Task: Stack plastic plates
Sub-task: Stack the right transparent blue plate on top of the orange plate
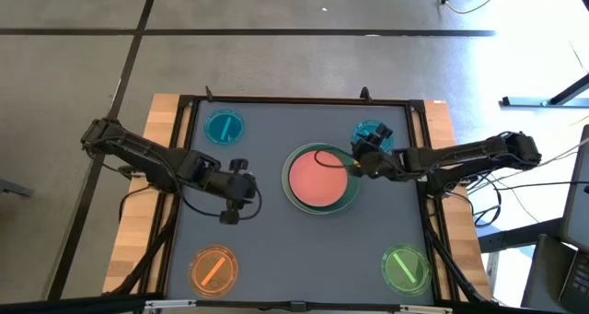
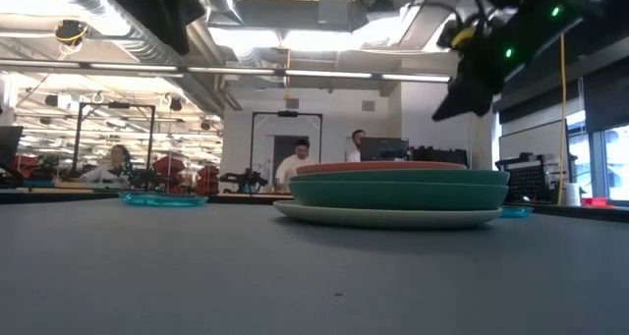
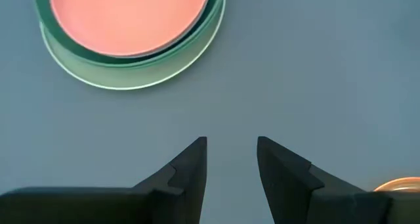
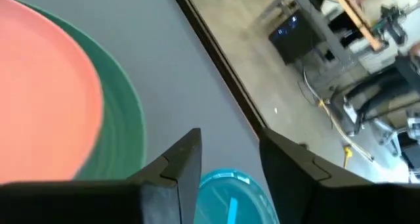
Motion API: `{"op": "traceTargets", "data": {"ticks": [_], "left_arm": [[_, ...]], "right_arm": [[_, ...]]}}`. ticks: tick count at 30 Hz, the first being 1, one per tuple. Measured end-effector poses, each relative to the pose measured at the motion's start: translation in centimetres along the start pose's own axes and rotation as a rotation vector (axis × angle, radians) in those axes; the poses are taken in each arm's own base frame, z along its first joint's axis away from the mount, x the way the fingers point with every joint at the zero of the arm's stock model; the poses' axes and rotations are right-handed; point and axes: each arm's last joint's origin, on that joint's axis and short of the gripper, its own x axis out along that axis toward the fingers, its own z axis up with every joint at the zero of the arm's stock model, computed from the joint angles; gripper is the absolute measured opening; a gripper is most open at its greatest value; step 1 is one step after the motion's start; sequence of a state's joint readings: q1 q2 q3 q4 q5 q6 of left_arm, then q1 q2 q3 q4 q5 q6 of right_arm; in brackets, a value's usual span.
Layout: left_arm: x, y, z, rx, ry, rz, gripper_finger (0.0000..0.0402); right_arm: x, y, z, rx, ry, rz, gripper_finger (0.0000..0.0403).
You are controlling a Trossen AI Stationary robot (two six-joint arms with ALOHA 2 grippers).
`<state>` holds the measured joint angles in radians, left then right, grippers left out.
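high view: straight down over the whole table (image 1: 184, 213), far enough to show floor around it
low view: at tabletop level, close to the plate stack (image 2: 391, 193), facing the room behind
left wrist view: looks down on the table from close, stack (image 3: 131, 40) ahead
right wrist view: steeply tilted, probably down past the table edge to the floor
shared: all four catch the stack

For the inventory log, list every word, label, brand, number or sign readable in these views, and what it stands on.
No readable text in any view.
The pink plate and the small teal plate carry no lettering.
The room behind the table in the low view is too far and blurred to read any signs.
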<state>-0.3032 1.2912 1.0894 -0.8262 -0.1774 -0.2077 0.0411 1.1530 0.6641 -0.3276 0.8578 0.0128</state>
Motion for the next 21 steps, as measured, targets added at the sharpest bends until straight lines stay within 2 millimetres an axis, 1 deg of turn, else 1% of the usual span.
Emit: {"op": "traceTargets", "data": {"ticks": [3,6,8,12,16,21], "left_arm": [[0.0,0.7,-1.4,-0.038,-0.016,0.006,0.0128],[0.5,1.5,-2.9,-0.092,-0.026,0.018,0.0128],[0.9,1.9,-4.1,-0.128,-0.019,0.022,0.0128],[1.7,2.5,-5.8,-0.202,-0.011,0.031,0.0128],[2.4,2.7,-6.9,-0.252,-0.002,0.037,0.0128],[3.0,2.6,-7.4,-0.254,-0.002,0.040,0.0128]], "right_arm": [[1.5,-0.5,-1.2,0.018,0.035,-0.011,0.0150],[2.8,-1.2,-2.5,0.038,0.097,0.004,0.0150],[3.6,-1.8,-3.1,0.083,0.129,0.007,0.0150],[4.9,-3.0,-4.2,0.169,0.193,0.054,0.0150],[5.5,-3.7,-5.7,0.208,0.242,0.104,0.0150],[5.1,-5.0,-7.8,0.279,0.226,0.126,0.0150]]}}
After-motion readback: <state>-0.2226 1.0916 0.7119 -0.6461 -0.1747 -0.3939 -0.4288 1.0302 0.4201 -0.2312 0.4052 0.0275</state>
